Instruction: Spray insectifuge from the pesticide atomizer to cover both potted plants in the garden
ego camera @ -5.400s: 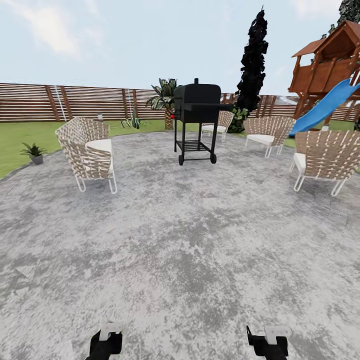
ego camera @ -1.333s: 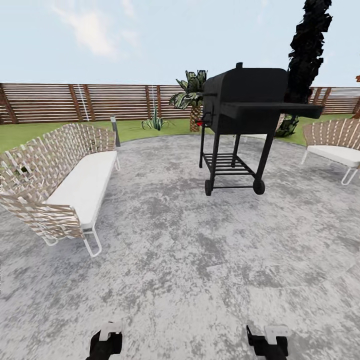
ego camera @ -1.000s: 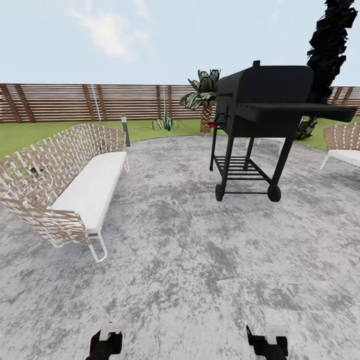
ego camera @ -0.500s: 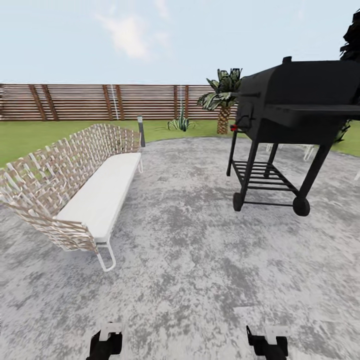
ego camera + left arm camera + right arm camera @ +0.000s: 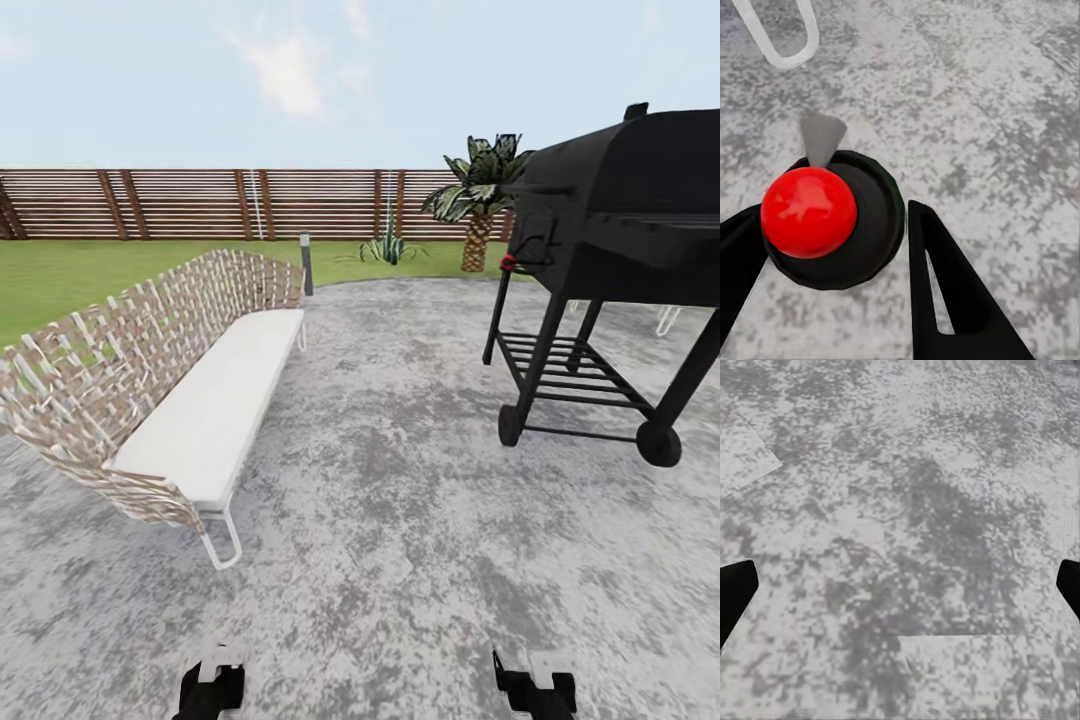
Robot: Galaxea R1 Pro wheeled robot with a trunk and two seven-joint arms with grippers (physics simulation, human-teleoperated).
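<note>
Head view puts us on the garden's one grey stone patio (image 5: pixel 400 520), lawn (image 5: pixel 70 275) and slat fence (image 5: pixel 200 203) beyond. We count one woven bench (image 5: pixel 160 390), one black grill (image 5: pixel 610 260), one palm (image 5: pixel 480 195), one bollard lamp (image 5: pixel 306 263). Left end effector (image 5: pixel 832 255) holds the pesticide atomizer; right end effector (image 5: pixel 900 585) hangs spread, empty.

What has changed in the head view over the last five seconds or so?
The robot has driven forward across the patio and turned left, so the whole view has shifted: the woven bench and black grill loom nearer, and the playset has left the picture. Both grippers, left and right, stay low, the left holding the atomizer and the right empty.
</note>
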